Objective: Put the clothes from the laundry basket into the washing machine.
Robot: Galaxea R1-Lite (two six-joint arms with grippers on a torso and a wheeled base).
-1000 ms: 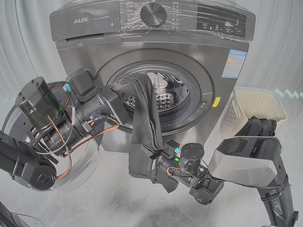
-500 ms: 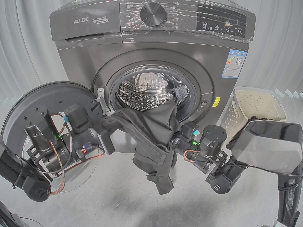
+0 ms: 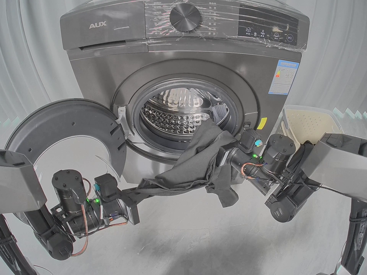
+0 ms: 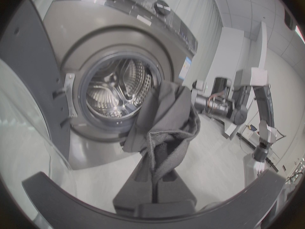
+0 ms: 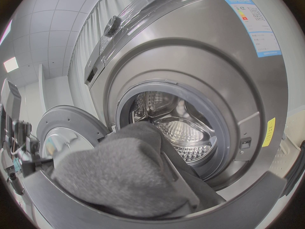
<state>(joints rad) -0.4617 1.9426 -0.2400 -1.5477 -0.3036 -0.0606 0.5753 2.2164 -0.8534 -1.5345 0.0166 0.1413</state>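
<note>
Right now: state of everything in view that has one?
washing machine door, open, swung wide.
drum, no clothes visible inside.
dark garment, held between both grippers, outside the opening.
laundry basket, tilted beside the washing machine, dark clothes in it.
left gripper, shut on dark garment.
right gripper, shut on dark garment.

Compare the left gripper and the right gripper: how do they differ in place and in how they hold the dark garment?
Height: the left gripper is low, before the open door; the right gripper is higher, near the lower right edge of the drum opening. Cloth: the dark garment runs stretched from the left gripper, but bunches at the right gripper, a fold hanging below. Both are shut on it.
</note>
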